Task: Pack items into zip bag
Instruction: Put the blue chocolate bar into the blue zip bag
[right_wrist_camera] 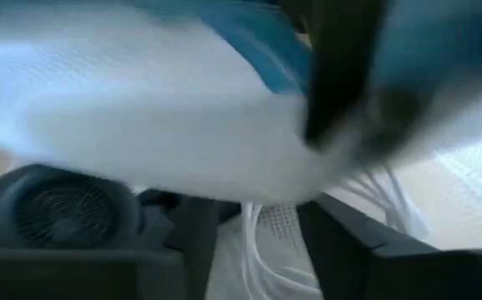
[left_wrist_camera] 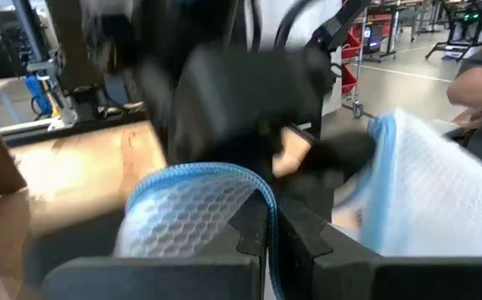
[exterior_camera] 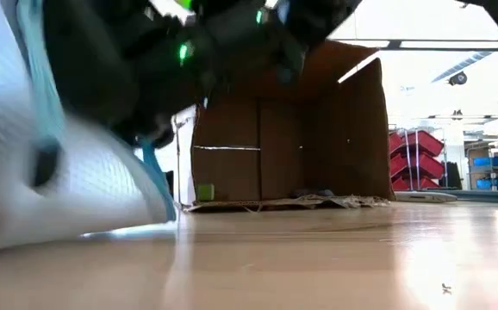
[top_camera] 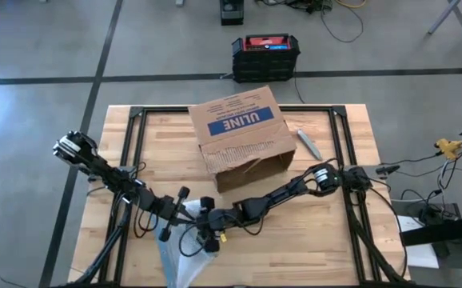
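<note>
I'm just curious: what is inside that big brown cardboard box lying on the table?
The low view looks into the cardboard box lying on its side: a small green thing sits near one inner wall and some dark bits lie farther in. The deeper corners are too dim to tell.

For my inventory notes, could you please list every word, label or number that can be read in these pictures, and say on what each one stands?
"ULINE": white letters on the blue panel on top of the brown cardboard box, seen right way up in the high view.
Smaller print lines on the same box: too small to read.
Label on the red and black case on the floor: too blurred to read.
</note>
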Action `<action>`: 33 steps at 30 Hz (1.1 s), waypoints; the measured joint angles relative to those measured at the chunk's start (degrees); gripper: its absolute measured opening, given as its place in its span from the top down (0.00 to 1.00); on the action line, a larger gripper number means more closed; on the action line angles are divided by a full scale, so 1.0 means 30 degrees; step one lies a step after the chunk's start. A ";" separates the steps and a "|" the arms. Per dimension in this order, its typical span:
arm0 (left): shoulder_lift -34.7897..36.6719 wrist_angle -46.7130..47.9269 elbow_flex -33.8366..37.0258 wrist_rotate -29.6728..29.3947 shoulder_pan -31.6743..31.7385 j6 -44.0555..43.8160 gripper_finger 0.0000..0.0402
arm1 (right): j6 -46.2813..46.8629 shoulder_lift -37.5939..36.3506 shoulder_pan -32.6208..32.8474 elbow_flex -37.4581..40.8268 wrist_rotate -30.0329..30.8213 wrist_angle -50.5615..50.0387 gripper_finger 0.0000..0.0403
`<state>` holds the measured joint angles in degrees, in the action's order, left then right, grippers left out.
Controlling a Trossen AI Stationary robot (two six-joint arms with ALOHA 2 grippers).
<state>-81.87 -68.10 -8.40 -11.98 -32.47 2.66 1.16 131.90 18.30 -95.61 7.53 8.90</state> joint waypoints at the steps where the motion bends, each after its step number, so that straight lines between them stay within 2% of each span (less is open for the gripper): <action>1: 0.0111 0.0007 0.0218 -0.0010 0.0000 -0.0053 1.00 | -0.0269 -0.0292 0.0123 -0.0014 0.0014 -0.0610 0.56; 7: 0.1398 0.0058 0.1551 -0.0068 0.0004 -0.0218 1.00 | -0.0382 -0.2129 0.1019 -0.0007 0.1278 -0.4859 0.42; 11: 0.2764 0.0080 0.2061 0.0151 0.0000 -0.0185 1.00 | 0.0052 -0.3134 0.1542 -0.0007 0.3729 -0.8149 0.38; 16: 0.3347 -0.0013 0.2174 0.0756 -0.0018 -0.0207 1.00 | 0.4788 -0.4199 0.2190 0.0000 0.7005 -1.3870 0.38; 22: 0.2076 -0.0138 0.1197 -0.0285 -0.0029 -0.0330 1.00 | 1.3850 -0.4894 0.2010 0.1032 1.2007 -2.2159 0.47; 25: 0.1176 -0.0121 0.0495 -0.0329 -0.0029 -0.0204 1.00 | 1.8588 -0.4911 0.1189 0.1730 1.2995 -2.5223 0.53; 27: 0.0546 -0.0169 0.0025 -0.0329 -0.0029 -0.0097 1.00 | 2.0305 -0.4857 0.0271 0.2442 1.3239 -2.5165 0.58; 33: -0.1098 -0.0159 -0.0864 -0.0453 -0.0029 -0.0054 1.00 | 2.1646 -0.4555 -0.2585 0.4734 1.4775 -2.1076 0.82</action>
<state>-85.16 -68.57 -10.99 -13.34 -32.56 2.50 66.09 118.23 10.54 -81.41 51.86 -54.33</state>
